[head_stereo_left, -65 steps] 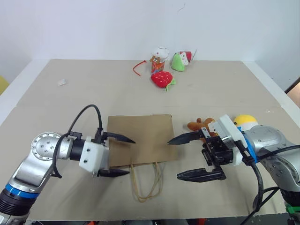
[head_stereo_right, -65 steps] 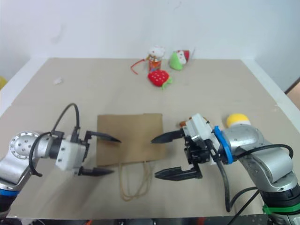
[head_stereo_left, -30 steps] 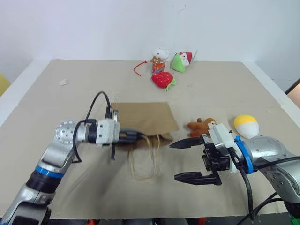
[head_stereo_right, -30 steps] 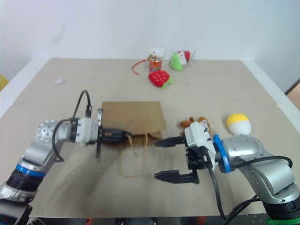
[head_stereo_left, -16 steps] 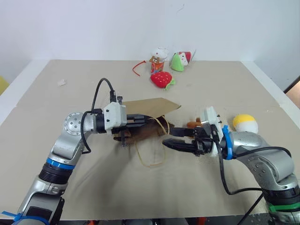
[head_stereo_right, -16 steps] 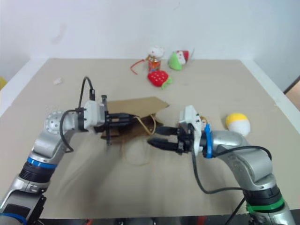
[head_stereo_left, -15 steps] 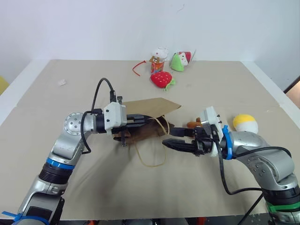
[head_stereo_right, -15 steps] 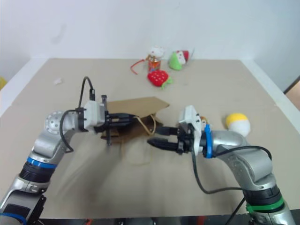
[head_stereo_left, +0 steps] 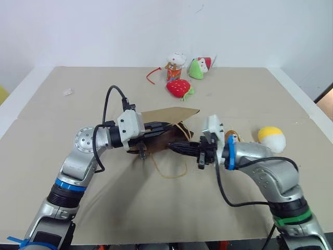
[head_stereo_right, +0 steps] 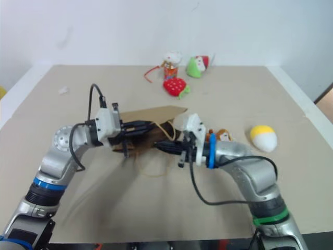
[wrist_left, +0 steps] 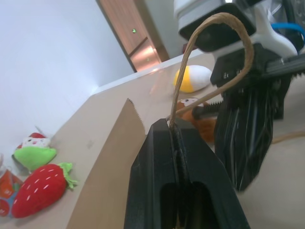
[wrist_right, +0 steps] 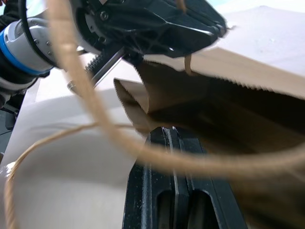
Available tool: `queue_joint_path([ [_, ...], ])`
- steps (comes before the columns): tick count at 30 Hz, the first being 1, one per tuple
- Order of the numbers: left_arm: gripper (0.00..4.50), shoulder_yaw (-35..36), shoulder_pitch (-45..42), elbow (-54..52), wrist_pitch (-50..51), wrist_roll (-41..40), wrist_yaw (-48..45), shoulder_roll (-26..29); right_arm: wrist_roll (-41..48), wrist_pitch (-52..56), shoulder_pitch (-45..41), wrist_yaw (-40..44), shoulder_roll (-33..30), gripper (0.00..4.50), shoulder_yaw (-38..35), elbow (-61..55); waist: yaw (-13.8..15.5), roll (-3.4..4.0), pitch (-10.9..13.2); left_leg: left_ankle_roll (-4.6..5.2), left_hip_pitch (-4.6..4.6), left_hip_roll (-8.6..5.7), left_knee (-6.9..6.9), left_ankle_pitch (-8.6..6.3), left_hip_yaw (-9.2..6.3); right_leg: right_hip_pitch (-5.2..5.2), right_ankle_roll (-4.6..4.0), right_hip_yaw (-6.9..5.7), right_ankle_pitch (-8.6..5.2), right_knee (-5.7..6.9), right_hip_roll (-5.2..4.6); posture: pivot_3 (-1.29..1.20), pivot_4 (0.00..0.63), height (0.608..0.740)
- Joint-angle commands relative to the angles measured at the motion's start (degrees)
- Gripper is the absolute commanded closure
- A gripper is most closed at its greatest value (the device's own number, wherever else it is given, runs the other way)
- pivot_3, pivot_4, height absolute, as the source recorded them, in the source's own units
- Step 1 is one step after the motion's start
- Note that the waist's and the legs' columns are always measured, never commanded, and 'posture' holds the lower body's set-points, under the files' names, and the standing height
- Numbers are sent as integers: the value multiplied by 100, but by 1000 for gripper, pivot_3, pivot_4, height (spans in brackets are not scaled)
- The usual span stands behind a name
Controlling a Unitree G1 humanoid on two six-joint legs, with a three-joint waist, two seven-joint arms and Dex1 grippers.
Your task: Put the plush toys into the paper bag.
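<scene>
table (head_stereo_left: 78,99) | left claw (head_stereo_left: 165,126) clamps paper bag handle, right claw (head_stereo_left: 174,147) shut, empty, at bag (head_stereo_left: 171,115) mouth

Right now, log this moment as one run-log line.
left gripper: shut on paper bag upper handle, lifted | right gripper: shut, empty, at bag's mouth | mouth open | brown monkey, yellow-and-white egg toy: on table

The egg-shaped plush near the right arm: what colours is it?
Egg-shaped plush: yellow on top, white below, clearest in the left eye view.

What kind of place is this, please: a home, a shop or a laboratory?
Probably a laboratory or test room: a plain table covered in beige board against a bare white wall, holding only a paper bag and a few plush toys.
</scene>
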Motion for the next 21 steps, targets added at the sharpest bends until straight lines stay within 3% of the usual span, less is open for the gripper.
queue_joint_path([
  [1,4500,99,-68,-300,80,23,296,-141,-796,-303,-274,-372,275,4430,497,369,-2,-1,0,0,0,0,0,0,1,0,1,1,0,0,0,0,150,740],
  [11,4500,276,-270,-508,110,167,860,-294,-2391,-570,-192,-1056,508,4430,1300,1391,3,-1,-1,0,-4,-8,0,0,3,-3,4,5,2,0,-6,0,150,740],
  [21,4500,554,-468,-554,389,250,1555,-387,-2579,-514,30,-1338,791,4430,1073,1274,-5,-3,-3,-2,6,10,1,10,4,1,-7,2,16,2,10,0,150,740],
])
